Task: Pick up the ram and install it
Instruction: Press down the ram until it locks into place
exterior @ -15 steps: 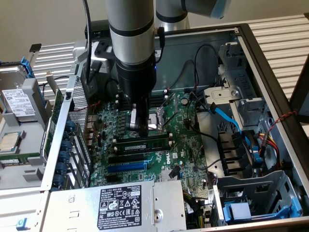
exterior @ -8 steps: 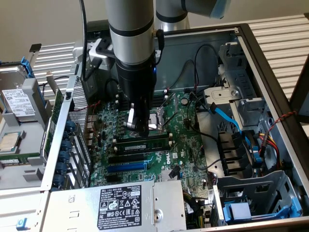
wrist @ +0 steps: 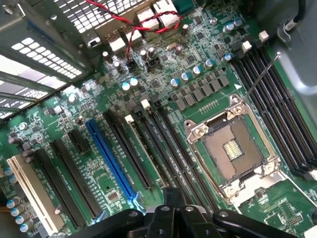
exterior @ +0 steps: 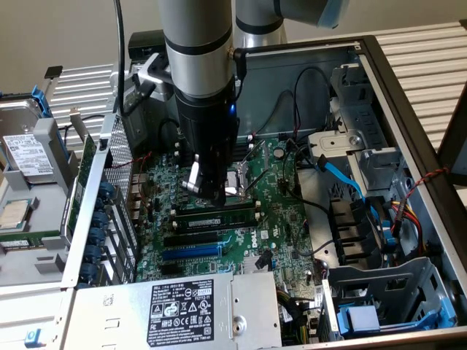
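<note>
An open grey sheet-metal computer case [exterior: 408, 102] holds a green motherboard [exterior: 281, 219] studded with small parts. The ram [exterior: 219, 221], a thin green stick with a white label, lies seated in a black slot. Just above it, the hand [exterior: 211, 191] hangs closed, empty.

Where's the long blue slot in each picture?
Exterior view: the blue slot lies between a row of black slots and the grey labelled box.
Wrist view: the blue slot runs slantwise among black slots, with a white slot further out.
Shared landmark: the silver square socket, a few slots away from the blue one in both.
</note>
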You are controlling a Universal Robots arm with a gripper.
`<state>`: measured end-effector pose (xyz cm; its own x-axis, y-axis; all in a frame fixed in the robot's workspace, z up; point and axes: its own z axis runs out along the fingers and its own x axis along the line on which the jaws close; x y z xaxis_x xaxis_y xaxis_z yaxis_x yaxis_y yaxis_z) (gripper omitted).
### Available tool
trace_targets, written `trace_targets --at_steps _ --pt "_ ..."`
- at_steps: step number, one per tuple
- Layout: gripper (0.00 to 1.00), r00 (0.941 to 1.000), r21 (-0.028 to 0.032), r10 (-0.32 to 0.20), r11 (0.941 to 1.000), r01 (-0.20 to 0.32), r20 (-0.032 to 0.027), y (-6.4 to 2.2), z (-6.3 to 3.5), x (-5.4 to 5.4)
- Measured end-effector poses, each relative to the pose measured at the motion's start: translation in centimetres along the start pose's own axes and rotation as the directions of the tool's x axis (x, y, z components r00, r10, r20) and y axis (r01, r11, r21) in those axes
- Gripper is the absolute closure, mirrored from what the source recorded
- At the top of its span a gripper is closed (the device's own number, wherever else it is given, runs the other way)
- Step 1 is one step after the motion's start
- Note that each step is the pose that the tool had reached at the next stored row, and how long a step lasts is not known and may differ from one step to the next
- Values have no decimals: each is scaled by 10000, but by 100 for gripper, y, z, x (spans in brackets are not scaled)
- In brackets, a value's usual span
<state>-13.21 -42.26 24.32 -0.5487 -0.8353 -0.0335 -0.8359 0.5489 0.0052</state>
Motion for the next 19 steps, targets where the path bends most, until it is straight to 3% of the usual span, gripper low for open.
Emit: trace_targets --at_steps 4,9,14,19 --pt "89 9979 21 646 9979 -646 3 0 0 0" --pt "89 9893 48 1457 9893 -1457 9 0 -1 0" --pt "89 9742 74 2256 9742 -2256 20 0 0 0" --pt "89 9531 99 3028 9530 -3028 31 0 0 0"
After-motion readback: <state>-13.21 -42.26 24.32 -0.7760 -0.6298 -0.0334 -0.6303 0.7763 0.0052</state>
